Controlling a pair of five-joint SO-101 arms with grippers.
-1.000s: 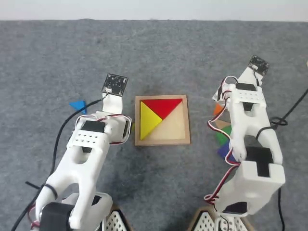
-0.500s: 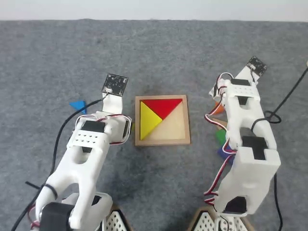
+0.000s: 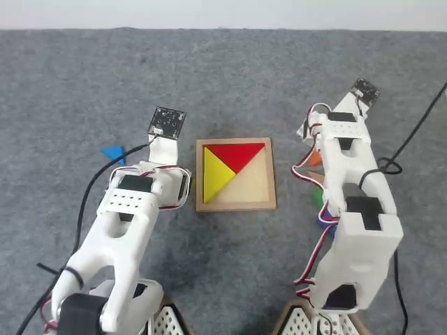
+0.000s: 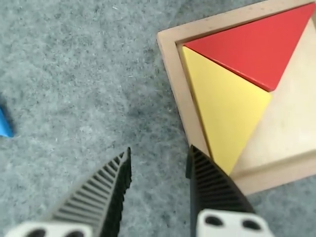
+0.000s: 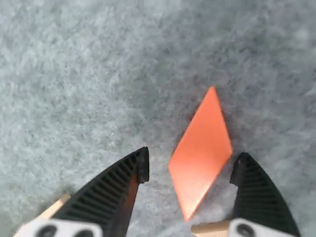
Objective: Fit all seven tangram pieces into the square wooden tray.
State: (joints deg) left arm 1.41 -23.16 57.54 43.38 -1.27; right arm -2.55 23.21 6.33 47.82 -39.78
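- Grey, carpet-like surface carries everything; the square wooden tray lies in its middle, between the two arms.
- Inside the tray are two pieces. The red triangle fills the far part, and the yellow triangle lies along the tray's left wall. They touch along one edge.
- The near and right part of the tray floor is bare wood.
- The left gripper is just beside the tray's left rim, over the grey surface. Its jaws stand apart and hold nothing.
- A small blue piece lies well apart from the tray, on its left side.
- The right gripper is to the right of the tray. Its jaws are wide apart, one on each side of the orange parallelogram, which lies flat on the surface.
- I cannot tell whether the jaws touch this piece.
- A green piece shows to the right of the tray, partly hidden under the right arm.
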